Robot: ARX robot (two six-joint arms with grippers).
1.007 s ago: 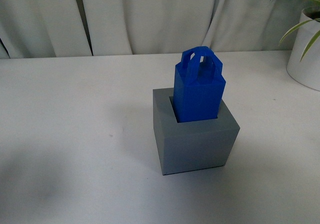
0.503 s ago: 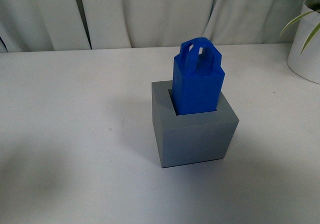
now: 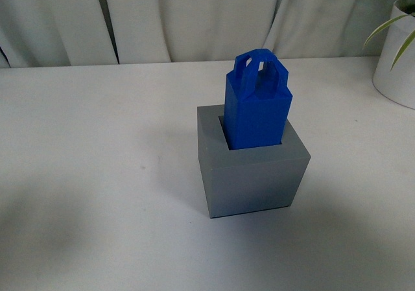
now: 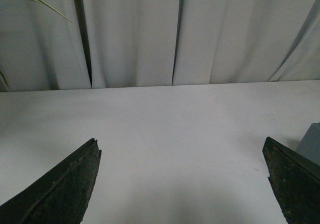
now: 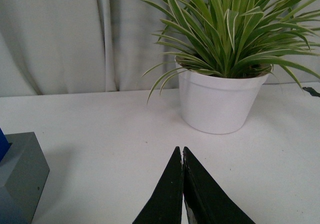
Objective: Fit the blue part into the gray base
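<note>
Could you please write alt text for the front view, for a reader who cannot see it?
A blue part with loop handles stands upright in the top recess of a gray base on a white table. Pale curtains hang behind, a white plant pot sits at right; no gripper shows.

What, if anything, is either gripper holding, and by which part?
Nothing. The left gripper has its jaws wide apart, the right gripper has its jaws shut on nothing. The blue part stands in the gray base, untouched.
</note>
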